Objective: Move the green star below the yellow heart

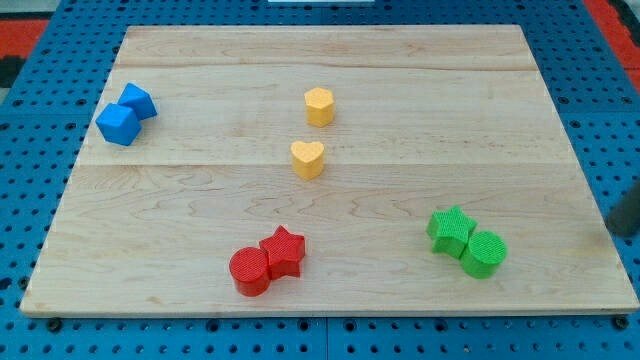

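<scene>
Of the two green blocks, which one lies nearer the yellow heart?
The green star; it sits on the view's left of the green cylinder, touching it, toward the yellow heart.

Wooden board (400,100) lies on a blue pegboard surface (30,200). Upper left: two blue blocks (126,113), touching. Upper centre: one yellow hexagonal block (319,106), standing alone. Lower centre-left: red cylinder (249,271) touching red star (283,251) at its right. Lower right: green cylinder (484,253).
</scene>
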Controlling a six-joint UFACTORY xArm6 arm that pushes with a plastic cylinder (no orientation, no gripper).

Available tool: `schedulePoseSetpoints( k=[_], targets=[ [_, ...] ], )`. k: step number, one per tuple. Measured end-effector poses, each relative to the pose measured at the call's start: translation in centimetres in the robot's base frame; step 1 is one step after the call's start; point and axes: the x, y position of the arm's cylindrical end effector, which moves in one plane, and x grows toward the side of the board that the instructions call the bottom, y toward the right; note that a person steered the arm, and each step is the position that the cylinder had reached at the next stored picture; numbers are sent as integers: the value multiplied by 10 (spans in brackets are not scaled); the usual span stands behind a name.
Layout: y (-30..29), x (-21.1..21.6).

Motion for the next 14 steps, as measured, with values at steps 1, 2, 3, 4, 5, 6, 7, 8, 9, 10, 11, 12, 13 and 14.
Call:
schedulePoseSetpoints(
  k=[1, 2, 3, 4, 5, 6, 7, 8, 9, 10, 11, 12, 13, 14],
  targets=[
    [-52, 23],
    [-83, 29],
    [-97, 16],
    [-118, -12],
    [-140, -35],
    [-159, -54],
    [-154, -55],
    [-108, -44],
    [-85, -10],
    [-113, 9],
    [-177, 9],
    [-218, -5],
    [-211, -42],
    [-197, -65]
  ],
)
